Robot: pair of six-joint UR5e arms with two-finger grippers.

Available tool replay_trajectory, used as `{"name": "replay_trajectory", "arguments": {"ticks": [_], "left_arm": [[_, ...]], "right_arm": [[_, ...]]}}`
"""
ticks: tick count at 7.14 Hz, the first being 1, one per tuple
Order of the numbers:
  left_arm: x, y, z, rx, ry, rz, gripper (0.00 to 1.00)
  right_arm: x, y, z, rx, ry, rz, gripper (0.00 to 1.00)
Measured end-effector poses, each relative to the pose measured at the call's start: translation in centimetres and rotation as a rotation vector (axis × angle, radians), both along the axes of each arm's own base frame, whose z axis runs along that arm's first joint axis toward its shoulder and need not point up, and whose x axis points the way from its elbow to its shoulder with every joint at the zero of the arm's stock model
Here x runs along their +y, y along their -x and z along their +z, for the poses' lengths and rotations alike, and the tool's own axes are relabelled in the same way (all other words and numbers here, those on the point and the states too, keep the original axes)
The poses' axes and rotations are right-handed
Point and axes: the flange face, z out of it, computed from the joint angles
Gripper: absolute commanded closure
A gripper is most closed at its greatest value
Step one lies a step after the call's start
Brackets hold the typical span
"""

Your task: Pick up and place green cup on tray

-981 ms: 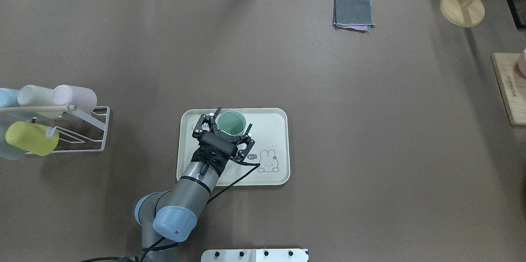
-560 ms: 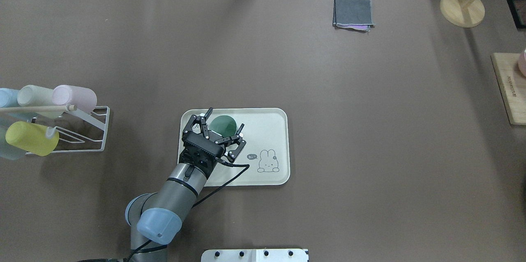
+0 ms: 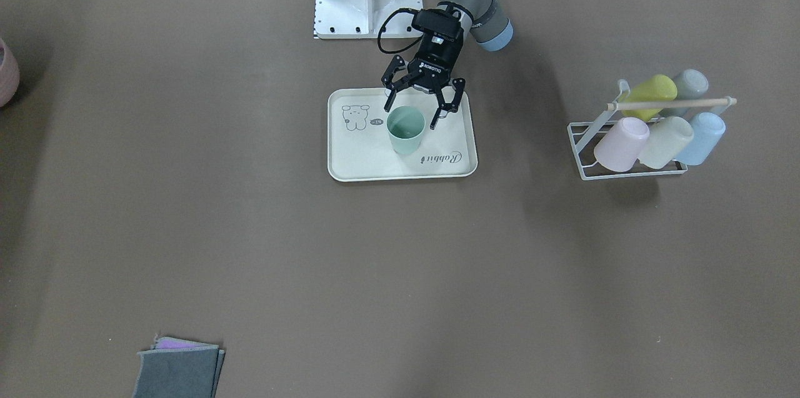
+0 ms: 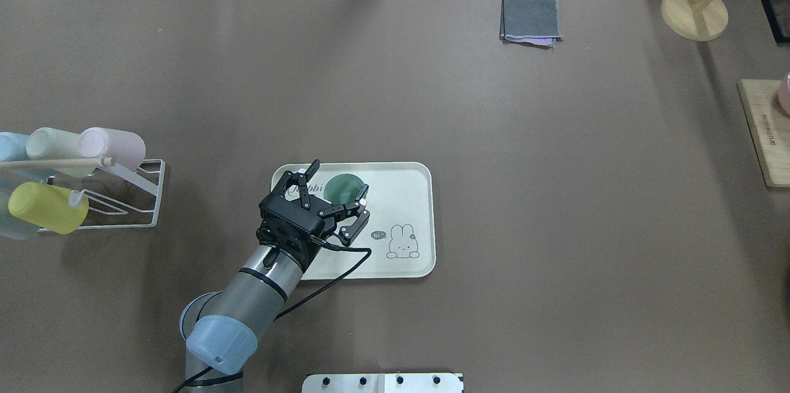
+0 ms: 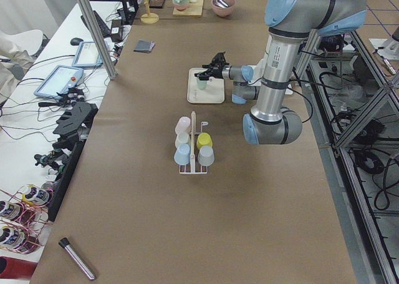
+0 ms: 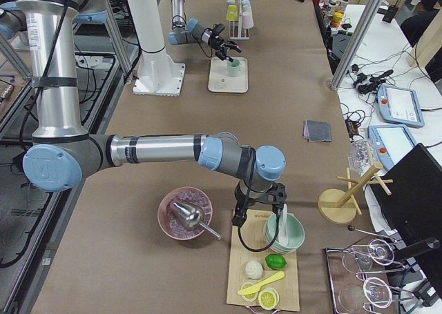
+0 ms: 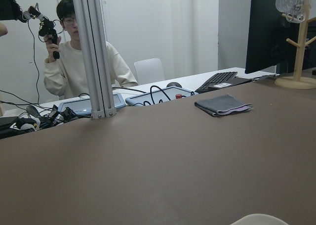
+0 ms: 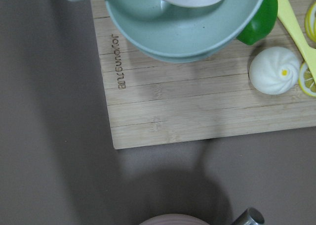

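The green cup (image 4: 343, 189) stands upright on the cream tray (image 4: 410, 195), in its half away from the drawing. It also shows in the front view (image 3: 405, 129) on the tray (image 3: 350, 160). My left gripper (image 4: 338, 184) is open and empty; it hangs above the cup, set back a little toward the robot (image 3: 417, 105). My right gripper (image 6: 257, 210) shows only in the exterior right view, above a wooden board; it is open.
A wire rack (image 4: 133, 195) with several pastel cups stands at the table's left. A folded grey cloth (image 4: 531, 18) and a wooden stand (image 4: 694, 10) lie at the far right. The wooden board (image 4: 765, 134) with bowls and food is at the right edge.
My left gripper has risen a little, its jaws still open. The green cup stays on the tray.
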Motion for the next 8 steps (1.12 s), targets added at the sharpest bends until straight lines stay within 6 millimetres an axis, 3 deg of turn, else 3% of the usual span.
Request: {"name": "replay_trajectory", "arguments": {"ticks": [2, 3, 6, 8], "left_arm": [[-0.1, 2.3, -1.5, 0.029, -0.011, 0.031, 0.03], [-1.3, 3.6, -1.9, 0.024, -0.009, 0.044, 0.02], [-9.3, 8.6, -3.2, -0.037, 0.040, 0.087, 0.03], [-15.9, 13.7, -3.8, -0.091, 0.117, 0.125, 0.02]], "right_arm": [[0.0, -0.2, -0.1, 0.000, -0.003, 0.004, 0.00], [-0.1, -0.3, -0.3, -0.001, -0.006, 0.006, 0.00], [-0.1, -0.3, -0.4, -0.002, -0.008, 0.007, 0.00], [0.0, -0.3, -0.3, -0.002, -0.007, 0.007, 0.00]]}}
